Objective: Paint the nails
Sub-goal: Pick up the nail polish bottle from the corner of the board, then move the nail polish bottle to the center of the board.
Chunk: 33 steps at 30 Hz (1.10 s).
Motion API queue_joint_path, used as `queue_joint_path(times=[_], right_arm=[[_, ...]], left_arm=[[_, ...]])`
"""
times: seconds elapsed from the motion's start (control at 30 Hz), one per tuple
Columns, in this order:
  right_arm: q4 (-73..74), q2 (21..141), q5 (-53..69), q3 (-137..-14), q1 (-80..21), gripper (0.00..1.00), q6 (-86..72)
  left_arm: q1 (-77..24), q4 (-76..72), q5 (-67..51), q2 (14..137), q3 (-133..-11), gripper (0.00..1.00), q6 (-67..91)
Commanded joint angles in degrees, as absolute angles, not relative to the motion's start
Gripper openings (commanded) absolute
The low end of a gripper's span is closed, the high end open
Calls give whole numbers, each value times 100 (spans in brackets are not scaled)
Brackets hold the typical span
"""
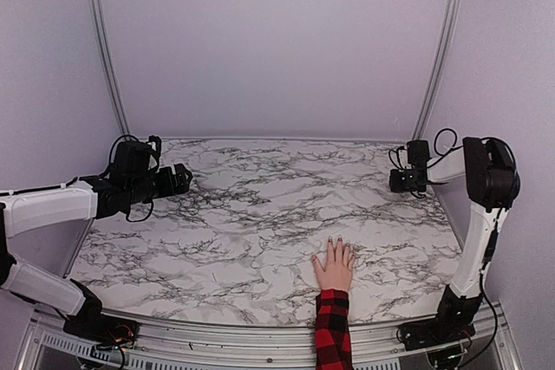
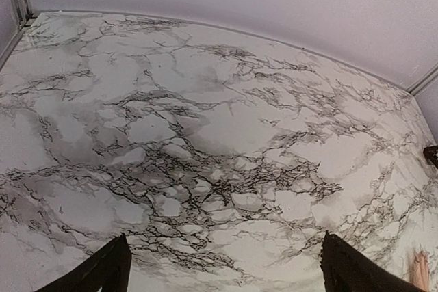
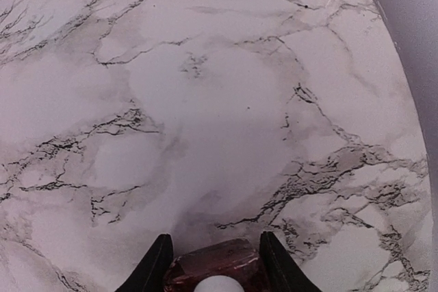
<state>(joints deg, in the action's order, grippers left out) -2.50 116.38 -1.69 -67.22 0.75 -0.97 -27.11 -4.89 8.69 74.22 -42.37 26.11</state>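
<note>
A pale hand (image 1: 334, 264) in a red-and-black plaid sleeve (image 1: 331, 328) lies flat on the marble table near the front edge, fingers spread. Its nails (image 1: 338, 241) are tiny dark tips. The fingertips also show in the left wrist view (image 2: 420, 268) at the bottom right corner. My left gripper (image 1: 184, 178) hovers at the table's left side, open and empty (image 2: 222, 264). My right gripper (image 1: 395, 181) hovers at the far right, shut on a small dark red nail-polish bottle (image 3: 215, 264) with a white rounded top. Both grippers are well away from the hand.
The marble table top (image 1: 260, 214) is bounded by lilac walls behind and on both sides, with metal posts (image 1: 102, 41) in the back corners. A metal rail (image 1: 217, 335) runs along the front edge.
</note>
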Motion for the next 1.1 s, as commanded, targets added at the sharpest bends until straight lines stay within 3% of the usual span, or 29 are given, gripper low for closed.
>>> queue_joint_path(times=[0.0, 0.4, 1.07], right_arm=[[-299, 11247, -197, -6715, -345, 35, -9], [-232, 10380, 219, -6772, -2429, 34, -52], [-968, 10625, 430, -6615, -5703, 33, -223]], left_arm=[[-2725, -485, 992, 7364, -4368, 99, 2597], [-2725, -404, 1030, 7061, -4257, 99, 2802], [-2725, 316, 728, 5352, -3662, 99, 3009]])
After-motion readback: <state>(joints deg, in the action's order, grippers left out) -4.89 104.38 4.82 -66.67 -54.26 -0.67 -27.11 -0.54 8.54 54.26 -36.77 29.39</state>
